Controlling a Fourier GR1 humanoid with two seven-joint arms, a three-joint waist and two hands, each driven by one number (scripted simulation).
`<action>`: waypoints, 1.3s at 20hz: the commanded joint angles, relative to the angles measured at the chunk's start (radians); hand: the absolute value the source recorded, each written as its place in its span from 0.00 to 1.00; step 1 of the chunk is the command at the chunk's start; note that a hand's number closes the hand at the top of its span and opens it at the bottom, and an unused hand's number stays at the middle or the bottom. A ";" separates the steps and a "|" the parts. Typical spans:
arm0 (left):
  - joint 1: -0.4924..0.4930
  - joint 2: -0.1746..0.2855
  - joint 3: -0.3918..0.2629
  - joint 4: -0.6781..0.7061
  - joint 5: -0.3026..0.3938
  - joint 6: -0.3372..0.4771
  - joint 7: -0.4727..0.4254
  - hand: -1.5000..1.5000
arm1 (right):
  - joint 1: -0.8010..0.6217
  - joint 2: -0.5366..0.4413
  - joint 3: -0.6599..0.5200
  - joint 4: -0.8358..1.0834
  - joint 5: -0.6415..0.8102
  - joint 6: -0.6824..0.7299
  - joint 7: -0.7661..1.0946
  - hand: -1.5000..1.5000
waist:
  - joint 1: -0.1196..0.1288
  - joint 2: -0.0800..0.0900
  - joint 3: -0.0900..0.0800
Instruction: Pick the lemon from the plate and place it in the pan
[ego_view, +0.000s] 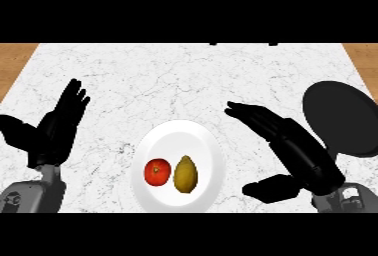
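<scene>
A yellow lemon (185, 174) lies on a white plate (177, 135) at the lower middle of the counter, close beside a red tomato (157, 171) on its left. The black pan (339, 117) sits at the right edge of the counter. My right hand (295, 147) hovers between the plate and the pan, fingers straight and pointing up-left, thumb spread low; it is open and holds nothing. My left hand (55, 130) rests open at the left, fingers up, apart from the plate.
The white marble counter (170, 75) stretches bare behind the plate. Wooden floor (15, 60) shows past its left and right edges.
</scene>
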 joint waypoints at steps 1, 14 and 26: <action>-0.004 0.004 0.010 0.025 0.006 -0.021 -0.018 0.50 | -0.146 0.030 0.116 0.018 0.114 0.110 0.197 0.00 | 0.009 0.000 -0.002; -0.059 -0.014 0.005 0.012 -0.033 0.025 0.047 0.50 | -0.334 0.224 0.268 0.202 0.029 0.559 0.532 0.00 | -0.006 -0.001 0.001; -0.074 -0.005 0.052 0.007 -0.018 -0.004 0.079 0.50 | -0.286 0.266 0.361 0.101 0.242 0.661 0.640 0.00 | -0.012 -0.001 0.002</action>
